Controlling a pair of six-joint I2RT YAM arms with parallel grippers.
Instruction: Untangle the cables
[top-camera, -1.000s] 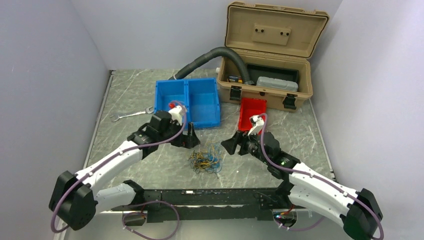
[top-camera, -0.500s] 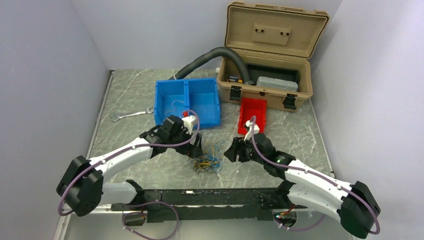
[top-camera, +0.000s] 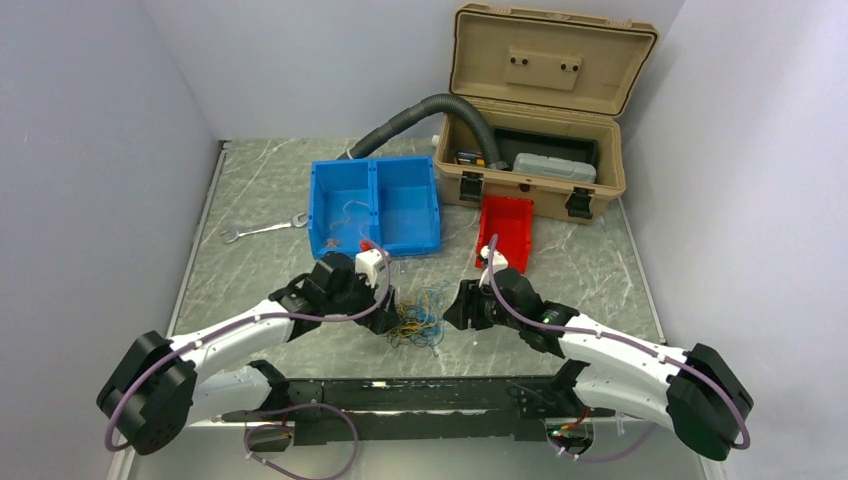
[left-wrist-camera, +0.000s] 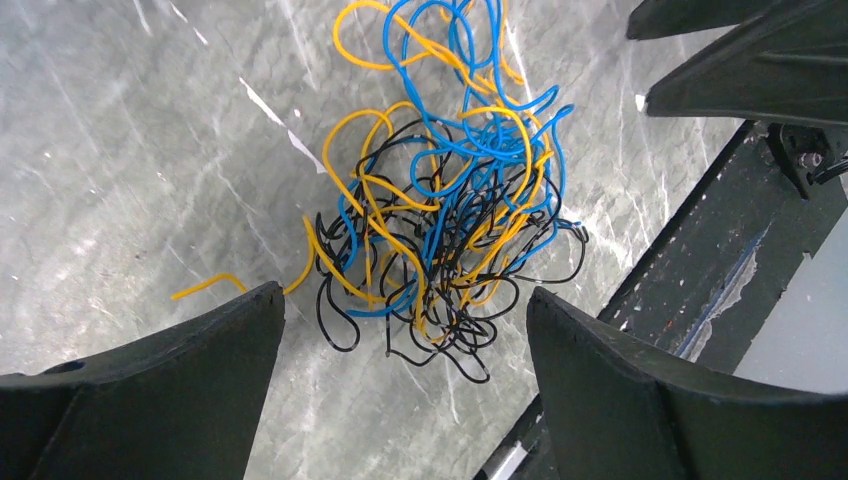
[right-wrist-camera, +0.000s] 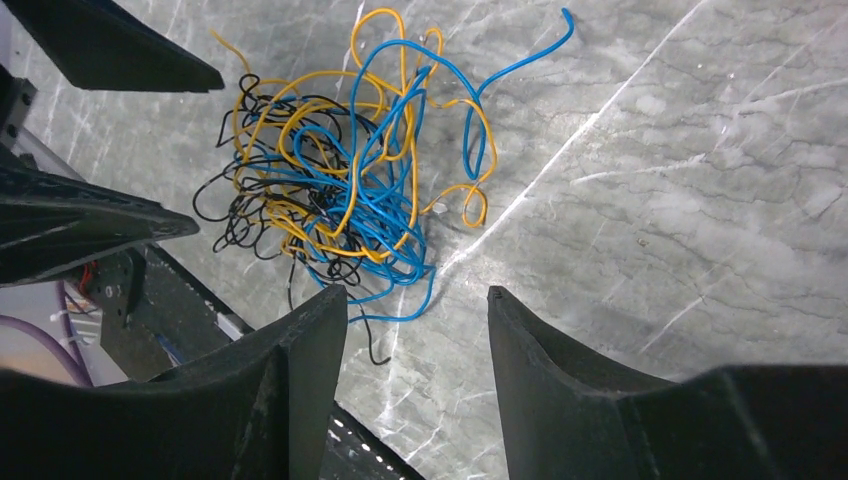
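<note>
The cables (top-camera: 416, 322) are a loose tangle of thin yellow, blue and black wires lying on the marble table near its front edge. My left gripper (top-camera: 387, 318) is open at the tangle's left side. In the left wrist view the cables (left-wrist-camera: 440, 230) lie just ahead of the left gripper (left-wrist-camera: 405, 295), with black loops between the fingertips. My right gripper (top-camera: 456, 310) is open at the tangle's right side. In the right wrist view the cables (right-wrist-camera: 340, 190) lie ahead and left of the right gripper (right-wrist-camera: 415, 295), with a blue loop and a black end at its left fingertip.
A blue two-compartment bin (top-camera: 375, 205) holds a thin whitish wire (top-camera: 348, 212). A red bin (top-camera: 505, 228), an open tan toolbox (top-camera: 540, 110) and a grey corrugated hose (top-camera: 420, 115) stand behind. A wrench (top-camera: 262, 229) lies far left. A black frame (top-camera: 420, 395) borders the near edge.
Both grippers have come down toward the tangle, the left from the blue bin's front, the right from the red bin. The cables have hardly moved.
</note>
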